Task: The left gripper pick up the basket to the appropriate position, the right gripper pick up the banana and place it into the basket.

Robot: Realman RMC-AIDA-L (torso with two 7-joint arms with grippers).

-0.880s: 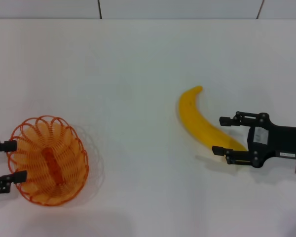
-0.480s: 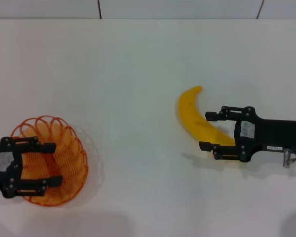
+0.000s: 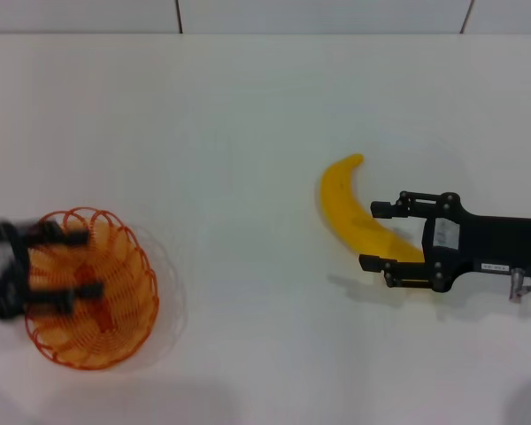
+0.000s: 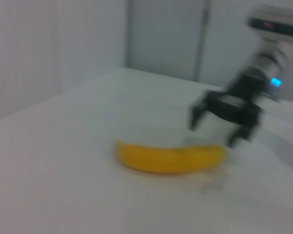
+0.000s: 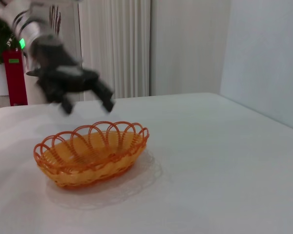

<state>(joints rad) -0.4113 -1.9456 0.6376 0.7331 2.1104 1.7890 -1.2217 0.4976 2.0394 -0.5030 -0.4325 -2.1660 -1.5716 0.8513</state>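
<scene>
The basket (image 3: 92, 299) sits empty at lower left on the table (image 3: 248, 133), with the left gripper (image 3: 75, 263) hovering above it, jaws open. Closing off the thin rim could tip it. The right gripper (image 3: 379, 235), open, straddles the banana (image 3: 354, 217) right of centre and may nudge it.

Looked down from the head onto the white table (image 3: 248, 133), steeply, from fairly high. Faced right from low at the left wrist, toward the banana (image 4: 168, 157); faced left from low at the right wrist, toward the basket (image 5: 90, 153). Shared both with the head view.
</scene>
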